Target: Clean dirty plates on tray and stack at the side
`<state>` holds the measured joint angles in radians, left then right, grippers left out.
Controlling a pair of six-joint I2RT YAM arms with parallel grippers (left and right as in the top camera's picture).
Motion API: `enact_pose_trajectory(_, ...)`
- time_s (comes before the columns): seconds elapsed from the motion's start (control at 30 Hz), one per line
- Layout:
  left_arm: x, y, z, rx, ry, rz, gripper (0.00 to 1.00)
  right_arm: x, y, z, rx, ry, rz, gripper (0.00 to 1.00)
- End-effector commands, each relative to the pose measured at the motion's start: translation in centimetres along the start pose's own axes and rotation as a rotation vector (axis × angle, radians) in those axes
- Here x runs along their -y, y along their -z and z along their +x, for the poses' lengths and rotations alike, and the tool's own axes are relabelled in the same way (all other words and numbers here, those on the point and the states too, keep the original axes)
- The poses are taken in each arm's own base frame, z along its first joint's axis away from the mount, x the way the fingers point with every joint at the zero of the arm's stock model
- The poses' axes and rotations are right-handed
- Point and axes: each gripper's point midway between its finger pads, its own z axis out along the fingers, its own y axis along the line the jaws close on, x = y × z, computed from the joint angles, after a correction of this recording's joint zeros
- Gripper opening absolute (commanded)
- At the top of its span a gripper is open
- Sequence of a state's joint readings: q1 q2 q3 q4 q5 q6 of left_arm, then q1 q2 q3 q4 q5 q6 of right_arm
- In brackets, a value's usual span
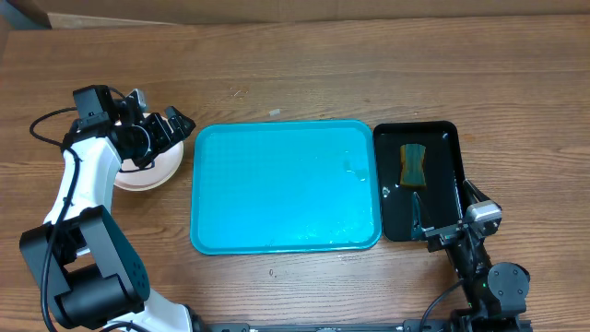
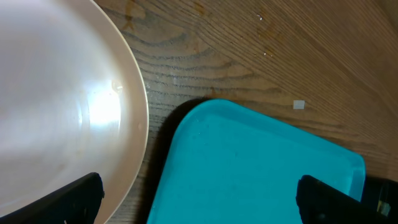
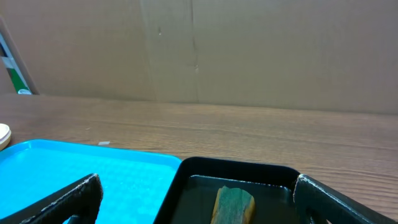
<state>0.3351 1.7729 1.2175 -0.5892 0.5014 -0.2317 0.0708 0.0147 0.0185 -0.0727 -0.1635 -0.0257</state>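
Counter (image 1: 295, 65): blue tray (image 1: 277, 189) bare, black tray (image 1: 444, 138) w/ sponge (image 1: 413, 164) just right of it. Plates (image 1: 155, 175) stacked just left of blue tray, count unclear. Left jaws wide open over plates, right jaws open, both empty. Prob. last step: lift left straight up, no nudging.

A glossy black tray (image 1: 442, 180) is sitting on the wooden table (image 1: 295, 65), its floor glistening as if wet. A green and tan sponge (image 1: 413, 164) is lying inside the black tray, toward its far end. A cardboard wall (image 3: 261, 50) is standing well beyond the black tray.
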Motion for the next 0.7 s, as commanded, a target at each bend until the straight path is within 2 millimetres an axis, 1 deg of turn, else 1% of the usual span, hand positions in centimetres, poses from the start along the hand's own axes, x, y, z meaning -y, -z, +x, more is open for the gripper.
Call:
enact_pose_trajectory(0.0, 0.8, 0.7, -0.2, 0.019, -0.038, 0.018, 1.0, 0.4, 0.0, 0.2, 0.005, -0.006, 0.019, 1.0)
enact_pose_trajectory(0.43, 0.8, 0.8, -0.2, 0.021, -0.038, 0.018, 1.0, 0.4, 0.0, 0.2, 0.005, -0.006, 0.019, 1.0)
enact_pose_trajectory(0.5, 1.3, 1.9, -0.6, 0.045, -0.048, 0.022, 1.0, 0.4, 0.0, 0.2, 0.005, -0.006, 0.02, 1.0)
enact_pose_trajectory(0.53, 1.8, 2.9, -0.8, 0.068, -0.059, 0.026, 1.0, 0.4, 0.0, 0.2, 0.005, -0.006, 0.019, 1.0)
enact_pose_trajectory(0.63, 4.2, 6.7, -1.7, 0.167, -0.116, 0.048, 1.0, 0.4, 0.0, 0.2, 0.005, -0.006, 0.02, 1.0)
enact_pose_trajectory(0.67, 5.3, 8.5, -2.0, 0.214, -0.143, 0.059, 1.0, 0.4, 0.0, 0.2, 0.005, -0.006, 0.019, 1.0)
